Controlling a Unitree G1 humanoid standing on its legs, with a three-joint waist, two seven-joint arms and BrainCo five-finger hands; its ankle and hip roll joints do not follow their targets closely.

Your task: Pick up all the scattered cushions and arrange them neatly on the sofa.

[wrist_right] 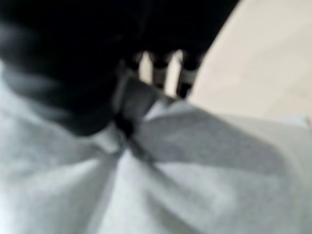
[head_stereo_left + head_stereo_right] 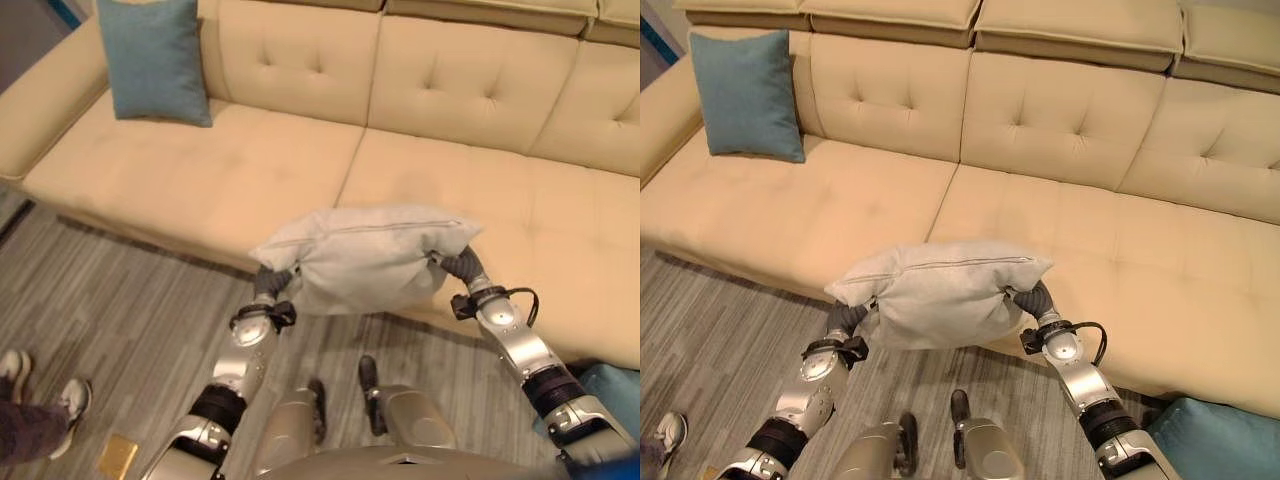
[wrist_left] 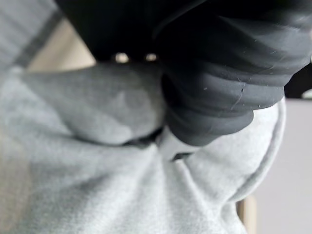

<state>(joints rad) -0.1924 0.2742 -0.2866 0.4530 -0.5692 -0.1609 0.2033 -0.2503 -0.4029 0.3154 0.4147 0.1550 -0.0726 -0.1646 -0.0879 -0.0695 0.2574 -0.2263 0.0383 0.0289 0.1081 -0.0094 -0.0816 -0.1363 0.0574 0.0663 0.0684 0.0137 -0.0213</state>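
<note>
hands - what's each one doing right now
Left hand: shut on the grey cushion, pinching its cloth.
Right hand: shut on the same cushion's other end.

Landmark: sofa [image 2: 1060, 240]. One cushion [image 2: 747, 94] stands on the seat at the sofa's left end, leaning against the backrest. A second cushion [image 2: 938, 293] is held before the sofa's front edge, left hand [image 2: 845, 320] at its left end, right hand [image 2: 1036, 300] at its right. A third cushion [image 2: 1220, 438] lies on the floor before the sofa's right part. A person's shoes [image 2: 40, 395] stand on the floor before its left end
</note>
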